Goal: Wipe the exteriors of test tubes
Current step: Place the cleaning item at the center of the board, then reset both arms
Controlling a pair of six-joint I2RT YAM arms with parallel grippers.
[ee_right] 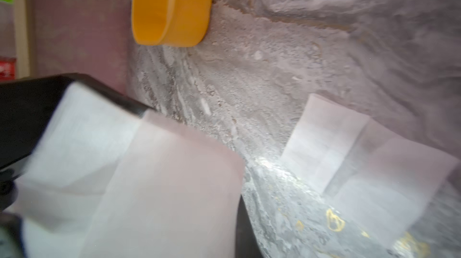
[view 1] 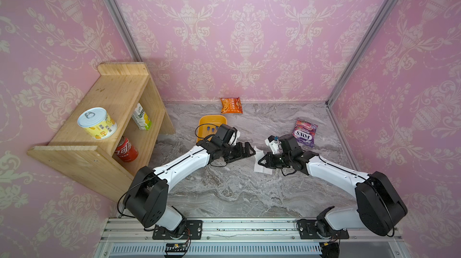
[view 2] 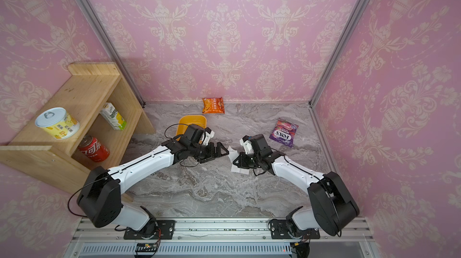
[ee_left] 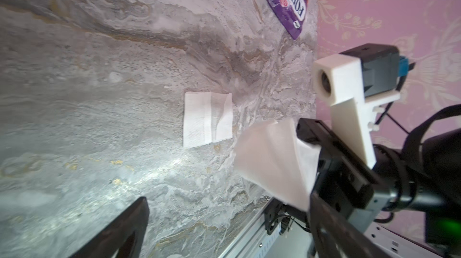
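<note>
The test tubes (view 1: pixel 210 128) lie in the orange tray (view 1: pixel 203 122). Only their blue caps show, beside my left wrist camera, and the tubes themselves are hidden. My left gripper (view 1: pixel 250 152) hangs open and empty at mid-table, pointing at the right gripper. My right gripper (view 1: pixel 260 162) is shut on a white wipe (ee_left: pixel 274 162), which is lifted off the marble and fans out toward the left gripper. This held wipe (ee_right: pixel 149 182) fills much of the right wrist view. Another folded wipe (ee_left: pixel 208 119) lies flat on the table under the grippers.
A wooden shelf (view 1: pixel 104 119) at the left holds a yellow tin, a drink carton and a red cola can. An orange snack pack (view 1: pixel 231 105) lies by the back wall. A purple FOX'S bag (view 1: pixel 304 132) lies at the right. Both arm bases sit on a metal rail (view 1: pixel 249 229) along the front.
</note>
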